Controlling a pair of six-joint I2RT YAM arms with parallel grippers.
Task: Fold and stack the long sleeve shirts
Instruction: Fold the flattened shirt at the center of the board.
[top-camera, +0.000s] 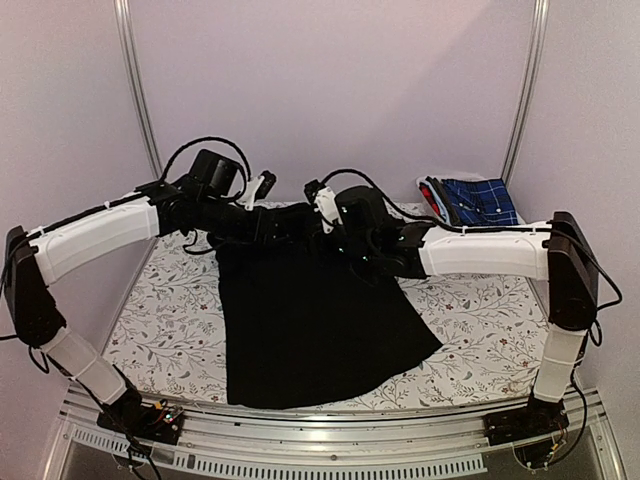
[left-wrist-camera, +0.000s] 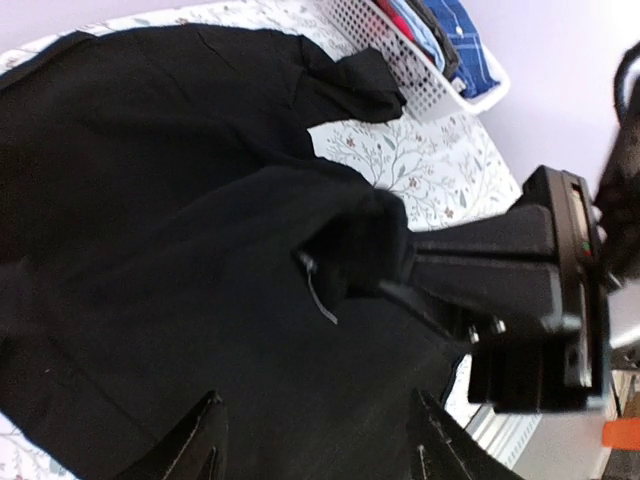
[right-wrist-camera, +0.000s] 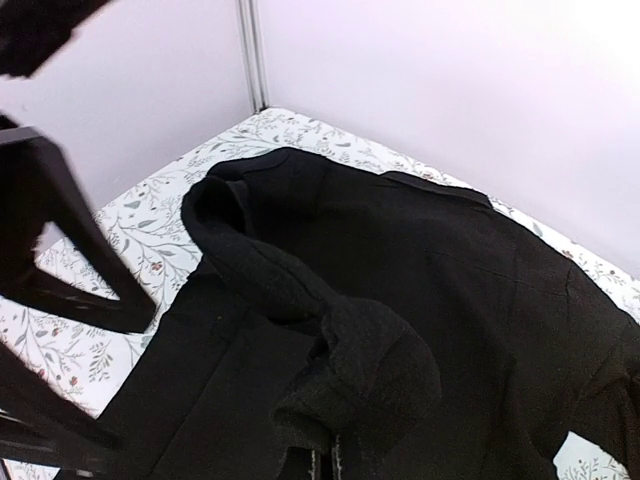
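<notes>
From above, the black shirt (top-camera: 310, 320) lies spread over the middle of the table (top-camera: 160, 330), with its lower edge close to the bottom rim of the tabletop. Both arms reach its upper end. The left gripper (top-camera: 262, 188) is at upper centre-left and the right gripper (top-camera: 325, 208) is just beside it. Bare table shows on either side of the shirt, so you have room to fold sideways, but little toward the bottom.

In the left wrist view, your left gripper's fingers stand wide apart at the bottom of the frame, with nothing between them, above the cloth. At centre, the right gripper pinches a raised fold of the shirt. The white basket (left-wrist-camera: 395, 45) sits at the upper right and holds a blue checked shirt (left-wrist-camera: 465, 35), so it limits your room there.

In the right wrist view, the cloth bunches up into the closed fingertips at bottom centre.

Expect the shirt to be light, limp and floppy, sagging wherever it is unsupported. Take hold at corners or seams, pinch through few layers, and lift both sides evenly.
</notes>
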